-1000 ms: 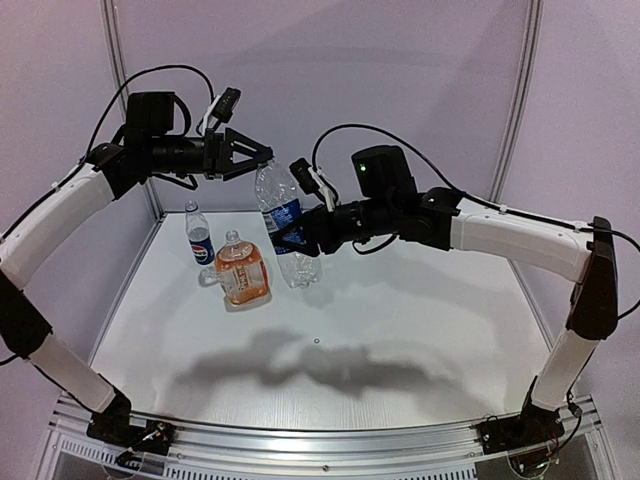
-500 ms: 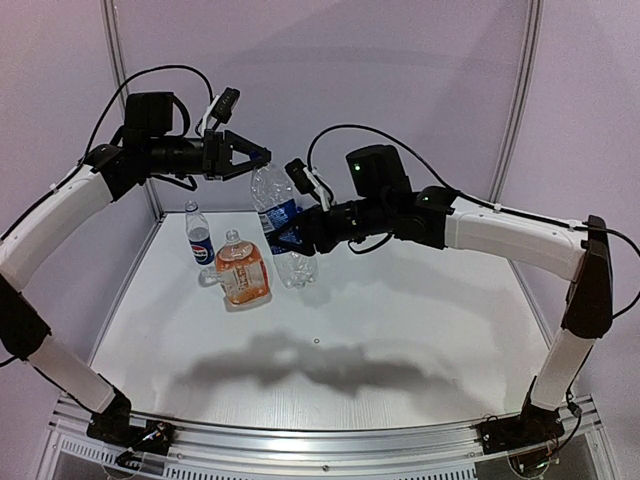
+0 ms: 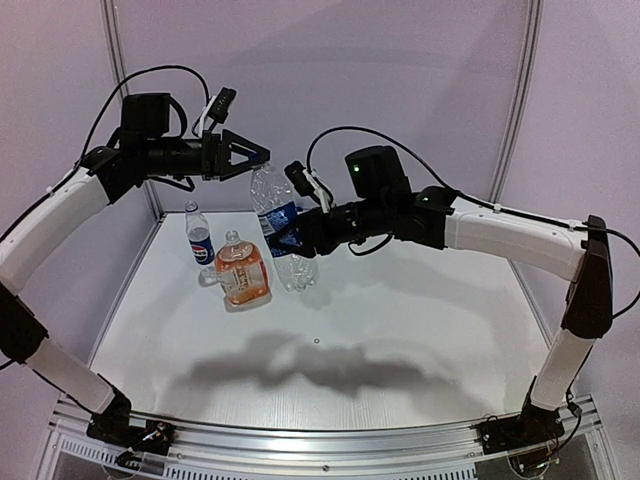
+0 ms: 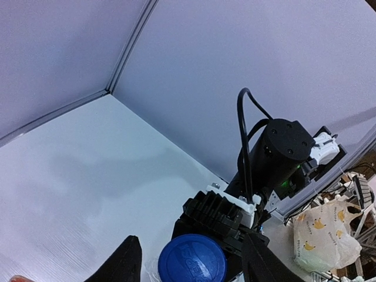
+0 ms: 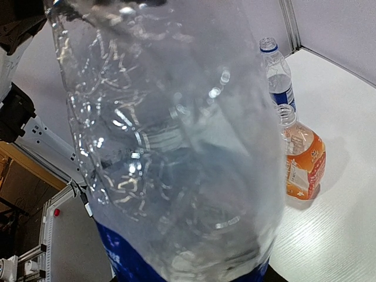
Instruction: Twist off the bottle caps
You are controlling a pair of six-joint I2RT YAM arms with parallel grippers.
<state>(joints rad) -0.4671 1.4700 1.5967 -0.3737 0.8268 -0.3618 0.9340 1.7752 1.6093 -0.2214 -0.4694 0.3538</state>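
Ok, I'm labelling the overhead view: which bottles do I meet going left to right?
Small blue-labelled bottle → squat orange bottle → tall clear bottle.

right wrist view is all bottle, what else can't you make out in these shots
Right gripper fingers: right wrist view, hidden behind the bottle filling the frame.
Left gripper fingers below the tips: left wrist view, cut off by the bottom edge beside the cap, so contact is unclear.
Speck on the table: top view, too small to identify.
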